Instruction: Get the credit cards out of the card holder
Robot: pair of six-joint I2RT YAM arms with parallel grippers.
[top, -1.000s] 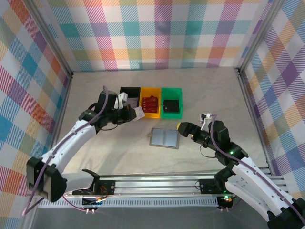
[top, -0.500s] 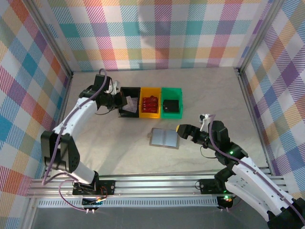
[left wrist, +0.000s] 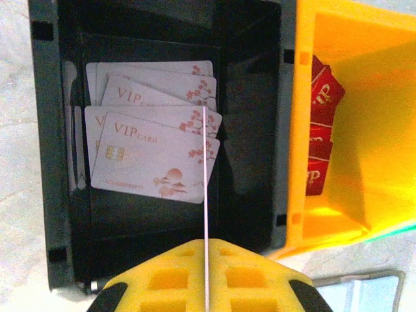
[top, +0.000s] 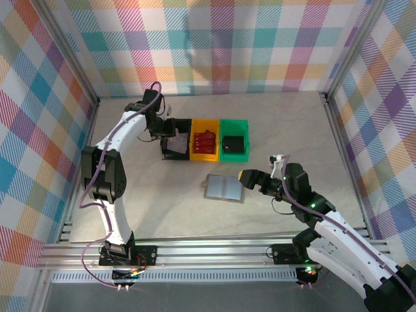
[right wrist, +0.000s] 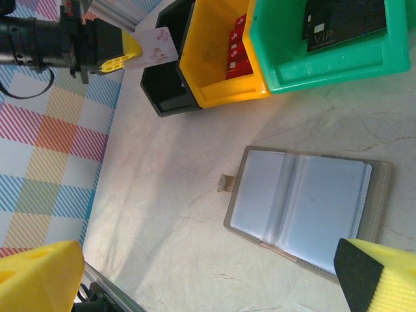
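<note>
**Left gripper [left wrist: 205, 270].** The fingers are pressed together on a white card [right wrist: 158, 44], which is pinched at one end and projects forward from the fingertips. In the left wrist view the card is seen edge-on, as a thin line running straight out from between the yellow pads [left wrist: 162, 283].

**Card relative to bin.** That line is laid over the open black bin [left wrist: 47, 195]. It crosses the right-hand end of the white cards [left wrist: 149, 162] already lying flat on the bin floor. The held card's long axis is therefore directed along the gripper's reach and across the long sides of the stacked cards. Its face is turned sideways rather than down. In the right wrist view the card is seen raised by the bin's rim, on the side away from the yellow bin [left wrist: 296, 130]. Its height above the bin cannot be judged.

**Neighbours.** Red cards [left wrist: 322, 97] are held in the yellow bin, and a black card [right wrist: 344, 23] in the green bin [right wrist: 325, 68].

**Card holder [right wrist: 302, 201].** It is laid open and flat on the table [top: 292, 130], in front of the bins and well apart from the left gripper. Whether its pale pockets contain anything cannot be told.

**Right gripper [top: 250, 179].** The fingers are spread wide with nothing between them, just beside the holder's right edge. This arm is plainly the nearer one to the holder.

**Judgement.** A release over the black bin is taken to be the step in hand. Because the card is held on edge, it is expected to tip over as it lands.
</note>
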